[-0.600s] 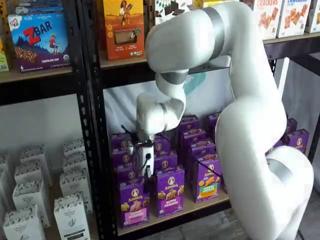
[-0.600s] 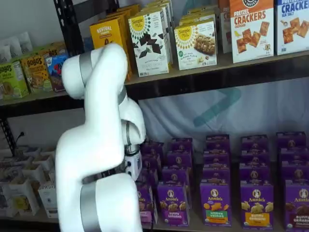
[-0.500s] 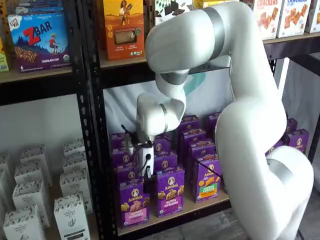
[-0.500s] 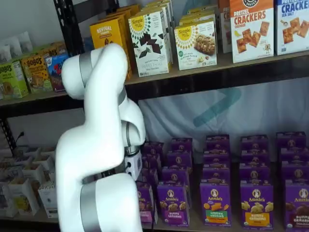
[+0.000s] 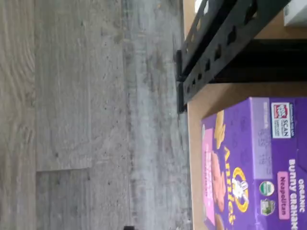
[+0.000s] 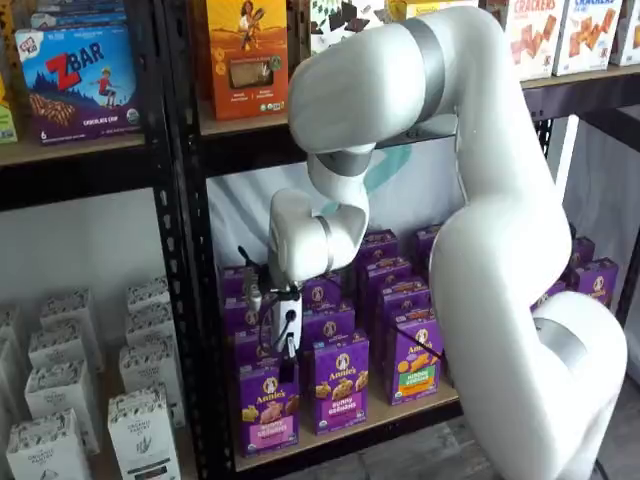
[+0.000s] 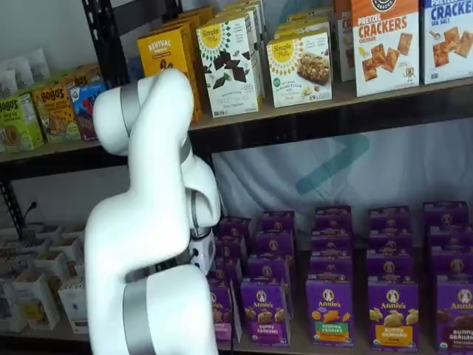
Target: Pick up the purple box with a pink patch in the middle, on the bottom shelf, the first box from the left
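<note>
the arm leans in at the bottom shelf, a tan surface with a black rail. the purple box stands at the front of the leftmost row, the gripper just in front of it; whether its fingers are spread i cannot tell. this looks like the final approach: next, move in over the box, lower squarely and close on the carton's top.
</note>
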Tool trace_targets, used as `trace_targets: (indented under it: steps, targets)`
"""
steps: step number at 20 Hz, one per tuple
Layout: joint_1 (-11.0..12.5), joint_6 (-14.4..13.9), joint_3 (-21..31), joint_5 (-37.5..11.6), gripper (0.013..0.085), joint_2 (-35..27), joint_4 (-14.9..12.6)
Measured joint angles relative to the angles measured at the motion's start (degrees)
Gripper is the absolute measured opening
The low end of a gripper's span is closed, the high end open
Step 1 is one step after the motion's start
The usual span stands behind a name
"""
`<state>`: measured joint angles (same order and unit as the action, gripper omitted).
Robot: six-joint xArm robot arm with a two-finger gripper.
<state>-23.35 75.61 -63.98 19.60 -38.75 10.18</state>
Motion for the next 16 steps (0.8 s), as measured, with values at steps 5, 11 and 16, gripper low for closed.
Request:
trace_targets:
  steps: [5,11,16]
  targets:
    - [0.0,-0.6,-1.3,-0.4,0.085,-1.3,-0.7]
    - [0.8,-0.7,-3.7,-0.3,0.085,-3.8,-1.6]
    - [1.3,0.0,-6.4,0.4,0.085,-6.0,-1.4]
